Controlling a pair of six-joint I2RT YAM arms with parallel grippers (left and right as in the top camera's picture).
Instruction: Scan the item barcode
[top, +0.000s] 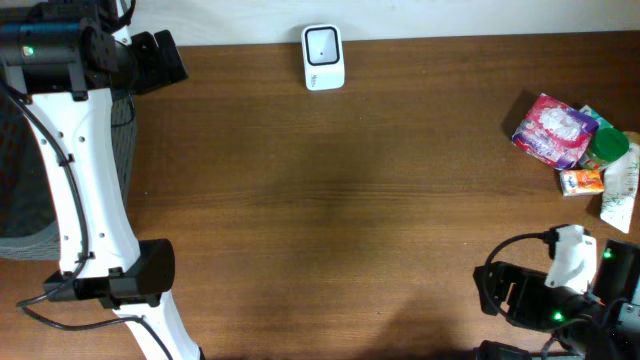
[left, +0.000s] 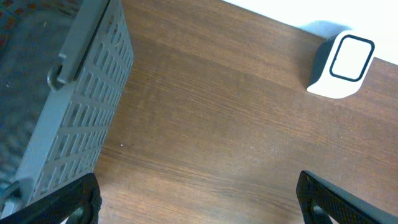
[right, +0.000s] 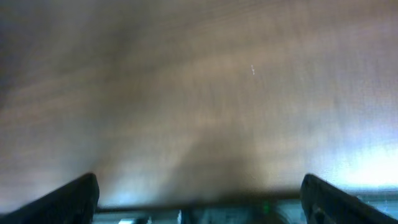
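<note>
A white barcode scanner with a dark window stands at the table's back edge; it also shows in the left wrist view, scanner, at upper right. The items lie in a heap at the right: a pink and purple packet, a green-capped bottle, a small orange pack and a white packet. My left gripper hangs open at the back left, over bare wood and left of the scanner. My right gripper is open and low over the table at the front right, holding nothing.
A grey slatted basket stands at the table's left edge, close beside the left gripper, with its wire handle on the rim. The left arm's white links run down the left side. Brown wooden tabletop spans the middle.
</note>
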